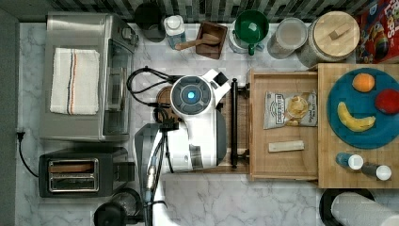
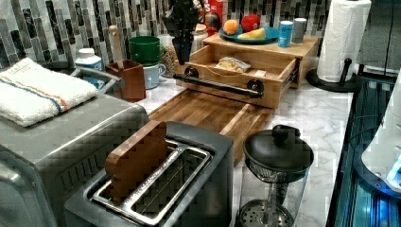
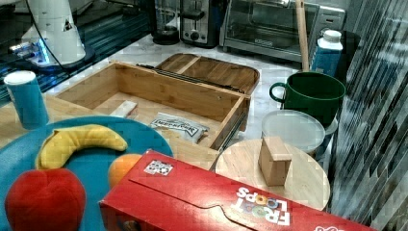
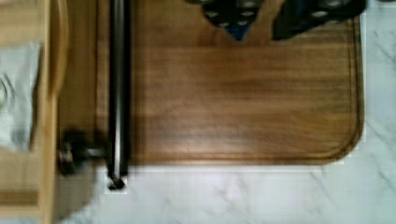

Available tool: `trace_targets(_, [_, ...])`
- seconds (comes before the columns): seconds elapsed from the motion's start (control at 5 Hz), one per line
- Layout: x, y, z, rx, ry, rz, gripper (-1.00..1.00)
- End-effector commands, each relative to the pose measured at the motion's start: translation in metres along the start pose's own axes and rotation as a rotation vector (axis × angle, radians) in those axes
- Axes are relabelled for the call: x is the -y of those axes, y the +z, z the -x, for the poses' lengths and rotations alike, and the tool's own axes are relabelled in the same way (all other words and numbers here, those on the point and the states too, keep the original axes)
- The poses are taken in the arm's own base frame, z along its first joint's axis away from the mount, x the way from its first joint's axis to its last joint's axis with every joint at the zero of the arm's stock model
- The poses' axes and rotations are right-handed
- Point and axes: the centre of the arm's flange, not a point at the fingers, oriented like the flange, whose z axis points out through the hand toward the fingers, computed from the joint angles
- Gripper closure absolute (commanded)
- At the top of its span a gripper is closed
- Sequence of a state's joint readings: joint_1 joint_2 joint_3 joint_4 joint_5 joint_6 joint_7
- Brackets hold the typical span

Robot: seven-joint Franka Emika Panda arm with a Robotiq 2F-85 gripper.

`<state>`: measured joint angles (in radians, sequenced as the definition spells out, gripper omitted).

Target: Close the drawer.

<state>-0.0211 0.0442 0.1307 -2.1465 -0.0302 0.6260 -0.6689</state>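
Note:
The drawer (image 1: pixel 282 162) stands pulled out of the butcher-block slab (image 1: pixel 329 176), with a chip bag (image 1: pixel 290 109) and a small wood block (image 1: pixel 286 146) on its floor. Its black bar handle (image 1: pixel 234 123) faces the arm (image 1: pixel 190 96). In the left view my gripper (image 2: pixel 181 52) hangs just above the handle (image 2: pixel 217 86) near its left end, not touching it. The wrist view has the gripper (image 4: pixel 259 28) open and empty over the brown cutting board (image 4: pixel 233 102), with the handle (image 4: pixel 116 93) off to one side. The drawer (image 3: pixel 159 91) is also plainly open in the right view.
The cutting board (image 2: pixel 208 113) lies in front of the drawer. A toaster oven (image 1: pixel 84 75) and a toaster (image 1: pixel 75 174) stand at the top view's left. A green mug (image 1: pixel 251 28), jars and a wooden box (image 1: pixel 211 40) line the back wall. A paper towel roll (image 2: pixel 341 38) stands beside the slab.

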Motion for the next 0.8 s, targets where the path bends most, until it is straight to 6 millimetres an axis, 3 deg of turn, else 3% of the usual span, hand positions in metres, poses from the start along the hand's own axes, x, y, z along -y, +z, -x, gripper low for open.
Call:
trace_targets(0.2, [-0.040,0.090,0.000,0.036,-0.117,-0.031,1.00])
trace_targets(0.4, [-0.049,0.112,-0.001,0.040,-0.122,-0.054,1.00])
trace_targets(0.6, [-0.052,0.116,0.001,0.020,-0.124,-0.045,1.00])
trace_targets(0.8, [-0.054,0.108,0.003,0.035,-0.115,-0.034,1.00])
